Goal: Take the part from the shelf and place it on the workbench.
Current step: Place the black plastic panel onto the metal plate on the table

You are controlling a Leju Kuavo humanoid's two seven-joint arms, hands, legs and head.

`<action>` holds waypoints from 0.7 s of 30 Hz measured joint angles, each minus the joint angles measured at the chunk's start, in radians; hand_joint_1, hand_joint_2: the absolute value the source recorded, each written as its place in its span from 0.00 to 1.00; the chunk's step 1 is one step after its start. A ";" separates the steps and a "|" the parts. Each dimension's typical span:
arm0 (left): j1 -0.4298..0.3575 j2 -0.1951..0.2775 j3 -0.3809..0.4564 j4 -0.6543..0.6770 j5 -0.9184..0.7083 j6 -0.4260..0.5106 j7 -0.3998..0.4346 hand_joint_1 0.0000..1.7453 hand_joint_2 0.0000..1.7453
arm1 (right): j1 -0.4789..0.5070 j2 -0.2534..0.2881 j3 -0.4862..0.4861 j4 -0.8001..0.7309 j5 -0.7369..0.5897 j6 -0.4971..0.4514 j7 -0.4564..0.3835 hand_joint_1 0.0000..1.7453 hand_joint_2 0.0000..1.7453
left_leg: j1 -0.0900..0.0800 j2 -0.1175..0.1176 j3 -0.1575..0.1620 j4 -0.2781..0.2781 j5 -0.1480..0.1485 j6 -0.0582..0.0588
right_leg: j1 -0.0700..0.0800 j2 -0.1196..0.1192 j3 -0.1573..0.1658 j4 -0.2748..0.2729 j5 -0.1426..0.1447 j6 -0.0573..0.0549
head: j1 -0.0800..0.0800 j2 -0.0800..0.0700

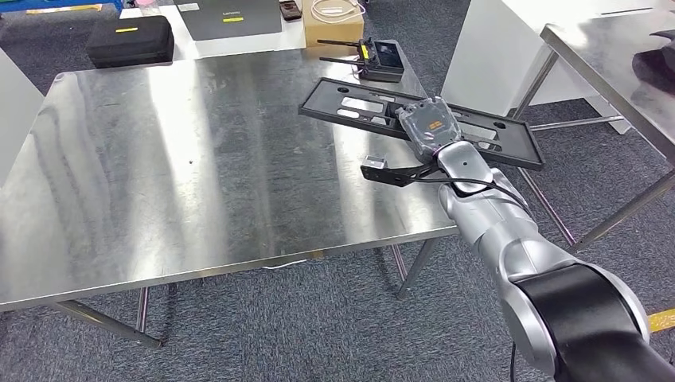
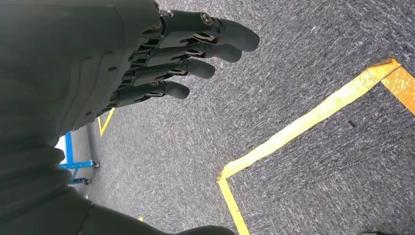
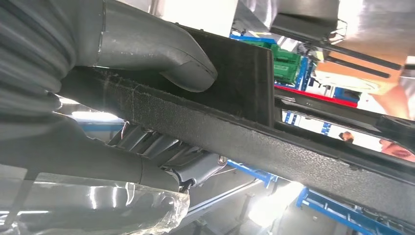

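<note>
A long flat black plastic part (image 1: 374,105) with cut-out slots hangs over the right side of the steel workbench (image 1: 199,159), one end reaching past the table's right edge. My right hand (image 1: 431,126) grips it near its middle. In the right wrist view the thumb (image 3: 161,46) presses on one face of the black part (image 3: 293,152) and the darker fingers (image 3: 161,152) wrap the other face. My left hand (image 2: 161,63) hangs beside my body above grey carpet, fingers straight and slightly apart, holding nothing.
A black remote with antennas (image 1: 374,60) lies at the bench's far right. A black case (image 1: 130,40), a dark board and a cardboard box (image 1: 334,20) stand behind. A second steel table (image 1: 613,64) is at the right. Yellow tape lines (image 2: 303,122) mark the carpet.
</note>
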 joint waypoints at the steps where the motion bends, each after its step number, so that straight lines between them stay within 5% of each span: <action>1: 0.000 0.001 0.002 0.000 0.004 0.002 0.003 0.00 1.00 | 0.000 0.009 -0.004 0.000 -0.006 -0.005 -0.005 1.00 1.00 | 0.000 0.000 0.000 0.000 0.000 0.000 | 0.000 0.000 0.000 0.000 0.000 0.000 | 0.000 0.000; 12: -0.008 0.004 0.021 0.000 0.019 0.011 0.038 0.00 1.00 | -0.010 0.143 -0.086 0.000 -0.044 -0.040 -0.071 1.00 1.00 | 0.001 0.001 0.000 0.000 0.000 0.000 | 0.000 0.002 -0.001 0.001 0.000 0.000 | 0.000 0.000; 21: -0.009 0.004 0.031 0.000 0.021 0.014 0.069 0.00 1.00 | -0.039 0.209 -0.052 -0.004 0.005 -0.077 -0.076 1.00 1.00 | 0.001 0.001 0.000 0.000 0.000 -0.001 | 0.000 0.001 -0.001 0.001 0.000 0.000 | 0.000 0.000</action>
